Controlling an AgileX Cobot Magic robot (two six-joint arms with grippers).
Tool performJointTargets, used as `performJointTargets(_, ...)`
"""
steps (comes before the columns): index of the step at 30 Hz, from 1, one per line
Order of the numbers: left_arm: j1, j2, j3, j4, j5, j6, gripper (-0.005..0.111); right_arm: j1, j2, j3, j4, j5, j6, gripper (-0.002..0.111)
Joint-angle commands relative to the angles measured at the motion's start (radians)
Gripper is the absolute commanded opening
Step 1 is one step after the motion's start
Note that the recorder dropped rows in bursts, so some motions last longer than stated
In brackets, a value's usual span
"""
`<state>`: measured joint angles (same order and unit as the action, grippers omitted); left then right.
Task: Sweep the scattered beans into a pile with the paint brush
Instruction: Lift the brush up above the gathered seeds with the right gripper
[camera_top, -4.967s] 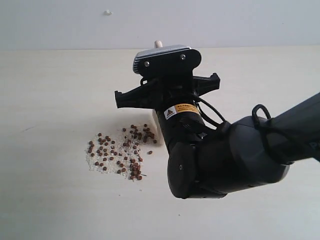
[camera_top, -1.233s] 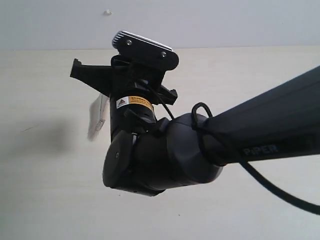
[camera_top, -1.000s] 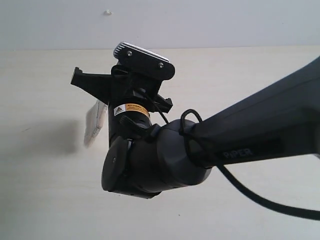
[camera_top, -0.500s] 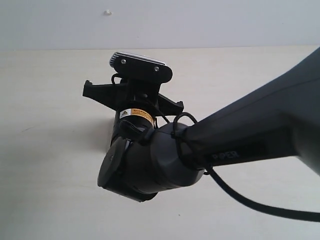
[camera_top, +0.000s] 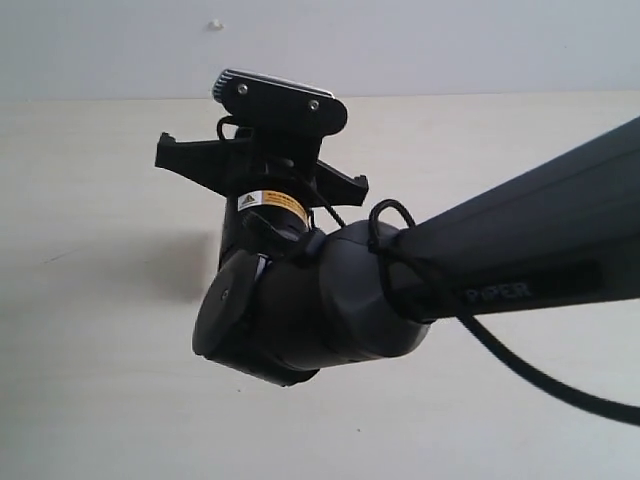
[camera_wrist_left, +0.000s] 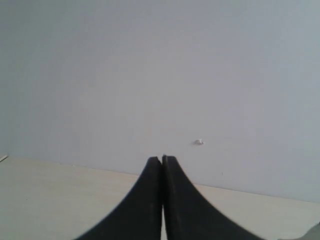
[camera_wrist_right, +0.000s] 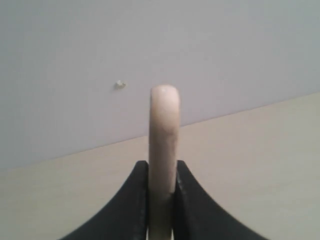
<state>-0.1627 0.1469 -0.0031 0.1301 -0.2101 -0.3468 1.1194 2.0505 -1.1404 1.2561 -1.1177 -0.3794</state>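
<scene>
My right gripper (camera_wrist_right: 162, 170) is shut on the paint brush's pale wooden handle (camera_wrist_right: 163, 125), whose rounded end sticks out past the black jaws towards the wall. In the exterior view the right arm's wrist and gripper head (camera_top: 262, 180) fill the middle of the table. They hide the brush's bristles and the beans, which show in no view. My left gripper (camera_wrist_left: 161, 160) is shut with nothing between its fingers, held above the table and facing the wall.
A pale wooden table (camera_top: 90, 380) meets a plain grey-white wall with a small white speck (camera_top: 214, 24). The right arm's forearm and cable (camera_top: 500, 290) stretch across the right half of the exterior view. A faint dark mark (camera_top: 55, 257) lies at the table's left.
A second ago the cream bristles showed to the left of the right wrist; the wrist has turned and shifted a little right, and now covers them. The left gripper has stayed shut.
</scene>
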Motion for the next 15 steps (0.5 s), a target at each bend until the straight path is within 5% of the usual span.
performJointTargets(1,0.000,-0.006,0.003,-0.008,-0.004,0.003,0.000,-0.004,-0.049,-0.007,-0.150,0.032,0.049,0.000)
performJointTargets(9,0.000,-0.006,0.003,-0.008,-0.004,0.003,0.000,-0.118,-0.162,0.056,-0.405,0.213,-0.088,0.000)
performJointTargets(15,0.000,-0.006,0.003,-0.008,-0.004,0.003,0.000,-0.332,-0.237,0.104,-0.858,0.454,0.019,0.000)
